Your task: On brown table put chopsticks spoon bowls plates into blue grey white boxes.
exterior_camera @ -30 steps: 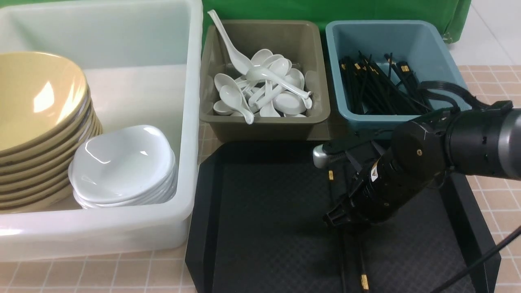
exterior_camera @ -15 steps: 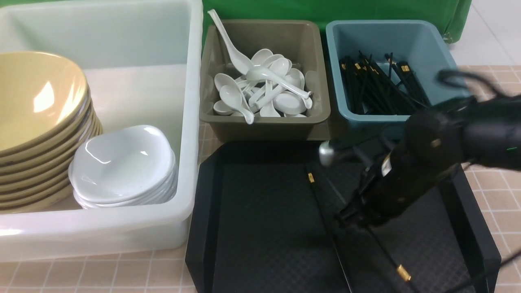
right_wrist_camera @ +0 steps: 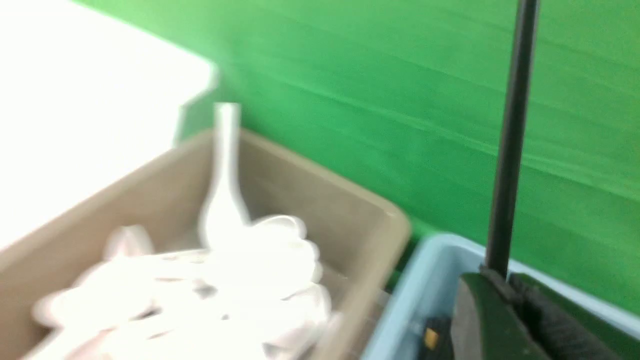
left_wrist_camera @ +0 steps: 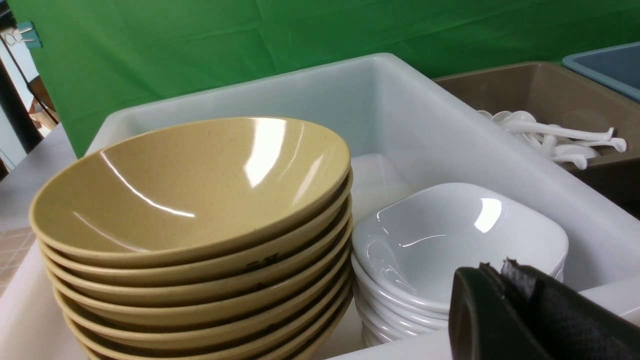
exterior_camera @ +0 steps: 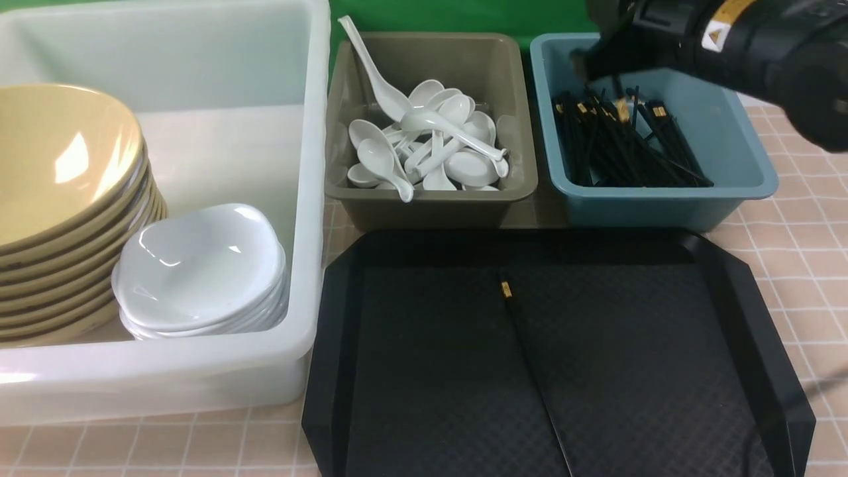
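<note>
Pinkish-tan gridded table [exterior_camera: 795, 218], green cloth backdrop [exterior_camera: 464, 16].
Right gripper [right_wrist_camera: 500, 282], upper right, jaws pinched on one thin black chopstick [right_wrist_camera: 510, 135] over glossy teal box [exterior_camera: 742, 179] of piled chopsticks [exterior_camera: 623, 146]; left gripper [left_wrist_camera: 500, 272] closed, empty, near translucent white tub [left_wrist_camera: 450, 125]. Another stick [exterior_camera: 525, 344] lies on textured black tray [exterior_camera: 430, 371], lower centre.

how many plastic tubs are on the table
3: the large translucent white plastic tub at the left, the olive-grey plastic tub in the middle, the teal-blue plastic tub at the right. None seems hidden.
</note>
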